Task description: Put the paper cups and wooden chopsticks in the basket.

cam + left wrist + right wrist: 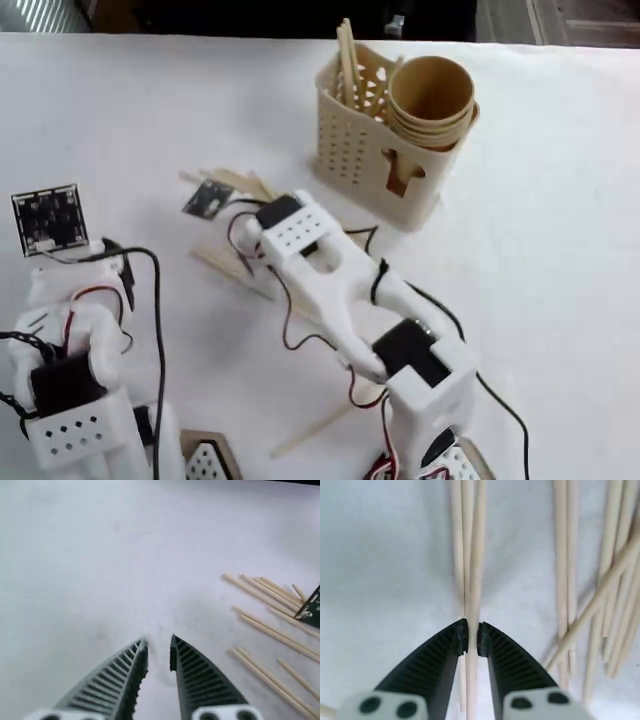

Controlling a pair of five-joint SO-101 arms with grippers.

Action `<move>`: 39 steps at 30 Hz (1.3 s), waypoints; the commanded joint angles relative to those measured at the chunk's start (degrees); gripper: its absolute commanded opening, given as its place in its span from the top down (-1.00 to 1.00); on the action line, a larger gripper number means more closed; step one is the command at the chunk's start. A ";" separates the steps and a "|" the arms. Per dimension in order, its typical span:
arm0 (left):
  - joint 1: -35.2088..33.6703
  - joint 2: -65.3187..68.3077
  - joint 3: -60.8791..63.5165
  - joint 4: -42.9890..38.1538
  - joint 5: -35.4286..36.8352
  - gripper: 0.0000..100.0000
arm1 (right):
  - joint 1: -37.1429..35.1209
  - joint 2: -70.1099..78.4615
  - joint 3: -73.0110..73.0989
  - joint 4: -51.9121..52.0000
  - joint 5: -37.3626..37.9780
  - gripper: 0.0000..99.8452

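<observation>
Wooden chopsticks (565,580) lie scattered on the white table. My right gripper (472,630) is low over them, shut on a chopstick (472,555) that runs between its fingertips, with two more close beside it. In the high view the right arm (330,270) stretches over the chopstick pile (228,183) at the table's middle. The cream basket (350,150) at the back holds stacked paper cups (432,95) and a few upright chopsticks (349,60). My left gripper (158,640) is narrowly open over bare table, with chopsticks (265,630) off to one side.
One loose chopstick (312,430) lies near the right arm's base at the front. The left arm (70,320) stands at the front left. Cables trail from both arms. The table is open at the far left and far right.
</observation>
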 commanded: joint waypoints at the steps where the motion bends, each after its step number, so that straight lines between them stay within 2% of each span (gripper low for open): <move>1: -0.48 -0.84 -0.26 -1.23 0.26 0.82 | -2.07 0.31 -0.70 -0.22 -1.58 0.95; 6: -0.48 -0.84 -0.26 -1.23 0.26 0.82 | -3.30 3.38 -0.70 -0.13 -1.93 0.72; 12: -0.48 -0.84 -0.26 -1.23 0.26 0.82 | -3.38 7.87 -2.37 -0.31 -4.75 0.70; 14: -0.48 -0.84 -0.26 -1.23 0.26 0.82 | -3.38 9.89 -3.52 -0.22 -4.75 0.73; 17: -0.57 -0.84 -0.26 -1.23 0.26 0.82 | -3.91 12.88 -5.98 -0.22 -4.40 0.99; 20: -0.57 -0.84 -0.26 -1.23 0.26 0.82 | -4.00 13.14 -7.12 1.71 -4.57 0.97; 29: -1.71 -0.84 -0.26 -1.23 0.26 0.82 | -1.98 -1.27 -7.30 9.10 -4.92 0.96; 36: -1.71 -0.84 -0.26 -1.23 0.26 0.82 | 3.56 -14.20 -7.30 11.65 -5.01 0.96; 39: -1.71 -0.84 -0.18 -1.23 0.26 0.82 | 5.85 -18.77 -7.30 11.65 -7.82 0.96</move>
